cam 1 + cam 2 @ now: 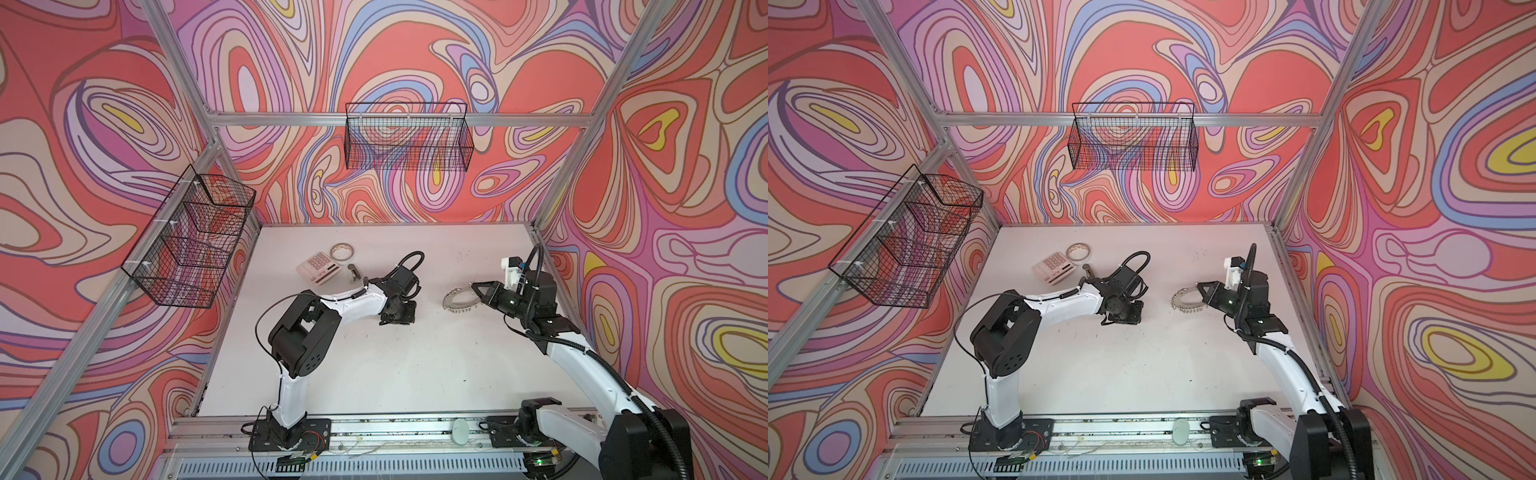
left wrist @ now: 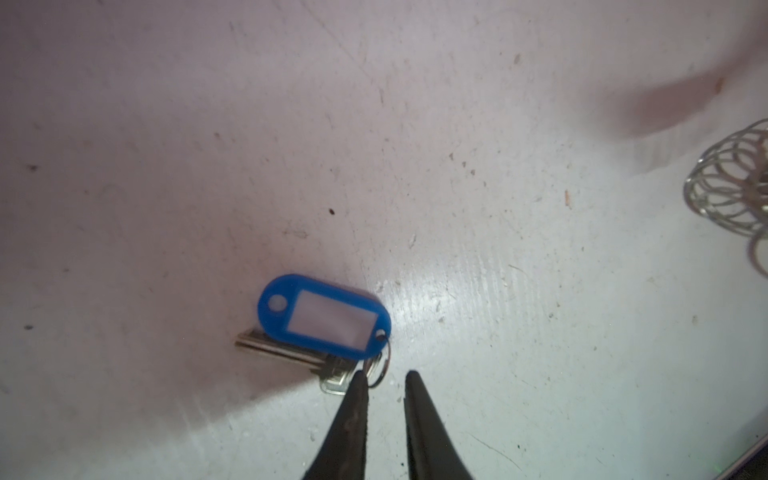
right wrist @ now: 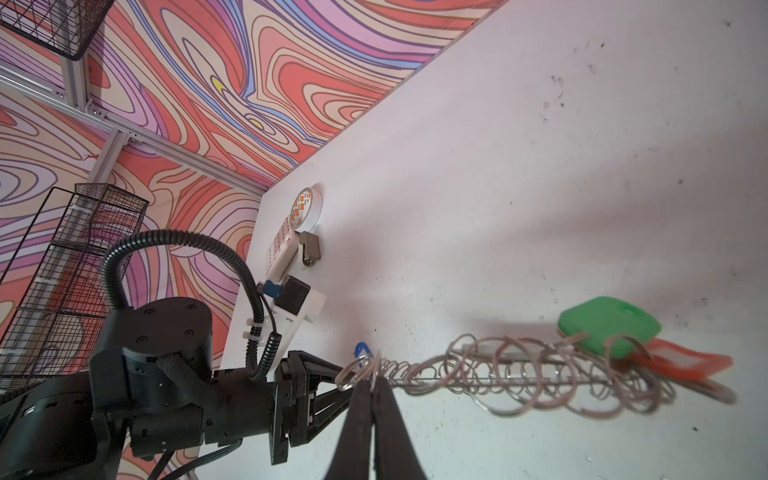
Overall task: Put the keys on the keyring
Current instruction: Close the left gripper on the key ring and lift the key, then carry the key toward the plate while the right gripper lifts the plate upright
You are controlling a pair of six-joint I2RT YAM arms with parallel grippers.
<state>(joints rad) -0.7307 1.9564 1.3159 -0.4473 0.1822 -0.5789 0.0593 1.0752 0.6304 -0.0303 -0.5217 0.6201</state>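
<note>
Your left claw (image 2: 386,376) stood with its two black tips narrowly apart, pointing down at the counter (image 2: 540,332). One tip touched the small split ring (image 2: 379,365) of the blue-tagged key (image 2: 324,322) and the other stood clear, so nothing was gripped. That key lay flat beneath the claw, near the middle of the frame in both top views, though the arm hid it there.

Your right claw (image 3: 372,384) had its tips pressed together on the rim of the keyring (image 3: 519,376), which sat right of centre in a top view (image 1: 459,300) and seemed tilted up off the counter. On the far side of that rim hung a green tag (image 3: 609,326) and a red-orange tag (image 3: 685,359).

I judged the key light and stiff: thin silver metal with a flat head. Its tag was smooth, rounded plastic with a pale window, likely to flop about on the ring. The split ring was hard, fine wire, easy to lose from narrow tips. The flat head just beside the ring looked the surer place to pinch, since it left the ring free for threading.

The keyring looked like coiled thin silver wire, and its wire loops (image 3: 590,399) looked springy and crowded, so they could snag one another.
</note>
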